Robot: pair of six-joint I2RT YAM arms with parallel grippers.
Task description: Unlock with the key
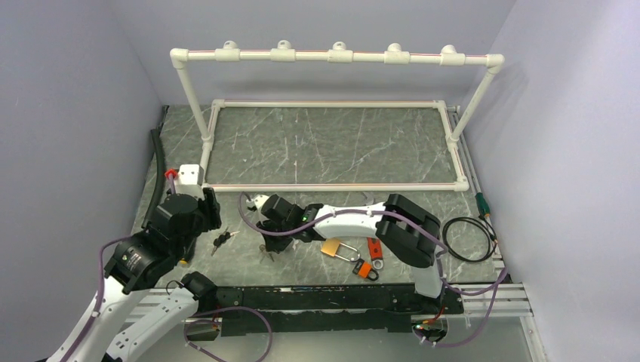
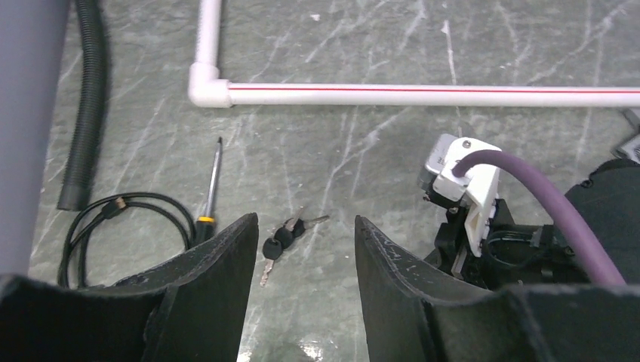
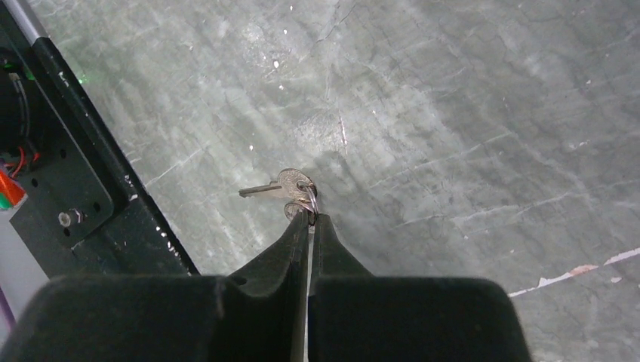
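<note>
A brass padlock [image 1: 331, 246] lies on the marble table with its shackle to the right. My right gripper [image 1: 270, 240] is to its left and is shut on the ring of a bunch of silver keys [image 3: 289, 188], held low over the table; the fingertips [image 3: 300, 226] pinch the ring. The keys also show in the top view [image 1: 268, 253]. My left gripper [image 2: 306, 219] is open and empty. A second bunch of black-headed keys [image 2: 283, 234] lies just ahead, between its fingers, and shows in the top view too [image 1: 221, 240].
Red and orange padlocks [image 1: 371, 259] lie right of the brass one. A coiled black cable [image 1: 468, 238] and a screwdriver [image 1: 483, 204] are at the right edge. A white PVC frame [image 1: 336, 187] stands behind. Left: a screwdriver [image 2: 211, 188], a cable [image 2: 121, 219], a black hose [image 2: 87, 105].
</note>
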